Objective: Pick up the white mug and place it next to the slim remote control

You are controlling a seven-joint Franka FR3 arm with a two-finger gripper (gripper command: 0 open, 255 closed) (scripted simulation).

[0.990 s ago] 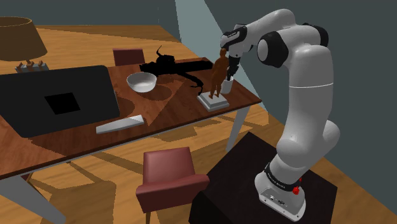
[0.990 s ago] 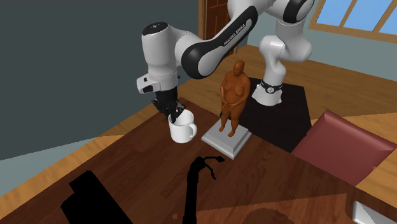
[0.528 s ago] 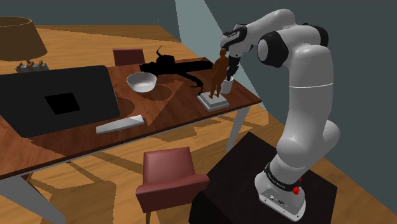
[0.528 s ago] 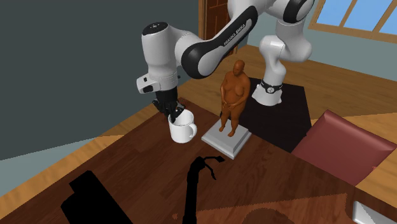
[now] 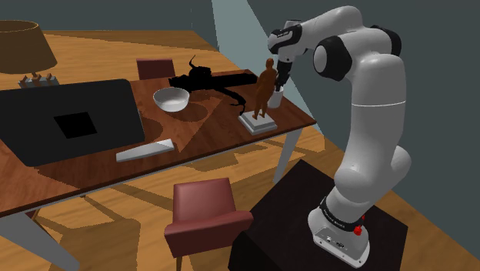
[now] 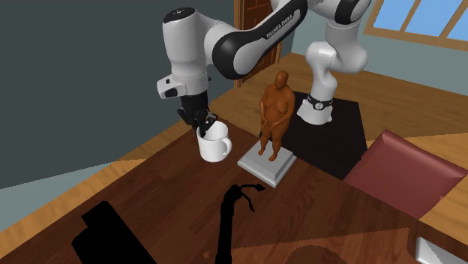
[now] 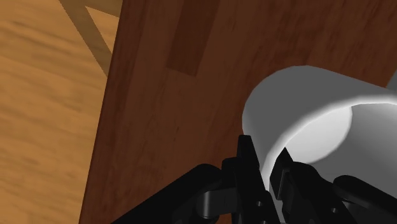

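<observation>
Dark wood desk [image 5: 201, 127], plank floor beyond: well apart from the end effector [image 5: 278, 83], toward the shoulder view's left, lies the slim grey remote control [image 5: 145, 150]; nearer comes a white bowl [image 5: 171, 98], then a brown figurine [image 5: 265, 86] just beside the end effector. Its two black fingers [image 7: 250, 159] are closed on the rim wall of the white mug [image 6: 214, 144], one inside and one outside. The mug hangs directly beneath and, as far as can be judged, just clear of the desk. It looks rigid, light, smooth and probably breakable; pinched at the rim it may swing, so a gentle carry suits.
</observation>
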